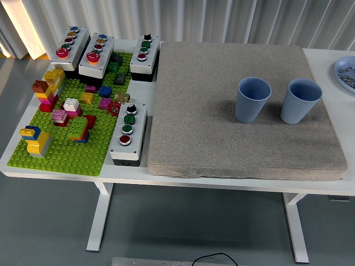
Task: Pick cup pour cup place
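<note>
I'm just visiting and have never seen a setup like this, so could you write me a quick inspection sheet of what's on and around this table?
Surface: white table, mostly covered by a grey mat.
Job's things: two blue cups, left cup and right cup, upright, side by side on the mat, apart.
Clutter: green baseplate with coloured bricks; four button boxes around it, the nearest beside the mat; a plate at the right edge, holding small items.
Hands: nothing seen.
Cables: one black cable on the floor.
Surroundings: white curtain behind, grey floor.
</note>
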